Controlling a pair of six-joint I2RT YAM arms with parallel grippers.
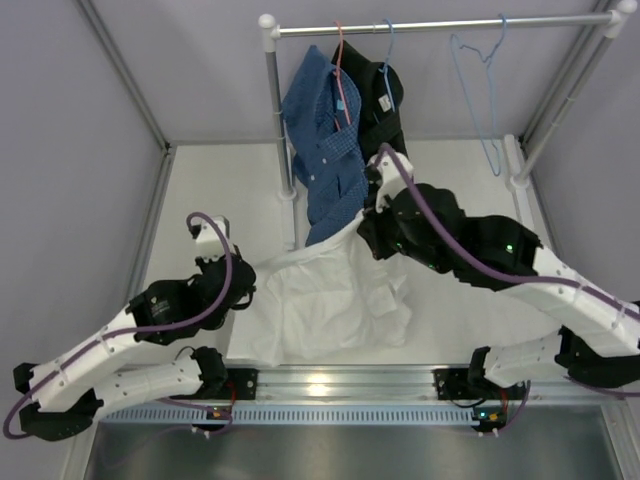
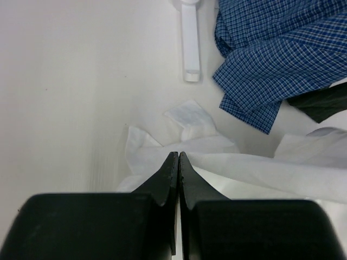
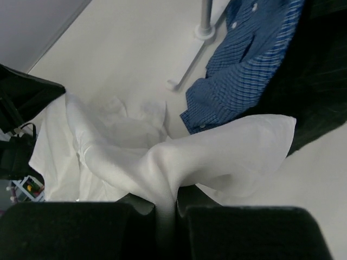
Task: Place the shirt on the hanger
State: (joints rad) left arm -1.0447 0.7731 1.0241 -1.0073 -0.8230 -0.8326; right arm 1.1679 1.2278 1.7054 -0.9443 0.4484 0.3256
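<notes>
Over counter (image 1: 220,200), left end effector (image 2: 178,155) pinched on shirt (image 1: 330,300) edge, right end effector (image 3: 165,205) clamped on raised fold; likely stretching fabric open for hanger (image 1: 496,110), well apart.

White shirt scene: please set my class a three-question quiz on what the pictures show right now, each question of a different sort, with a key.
1. True or false: the bare light-blue hanger lies flat on the table.
2. What is clamped in the right gripper? A) the white shirt B) the blue checked shirt C) the black shirt
3. How many hangers hang from the rail?

Key: 1 false, it hangs from the rail. 2 A. 3 three.
</notes>
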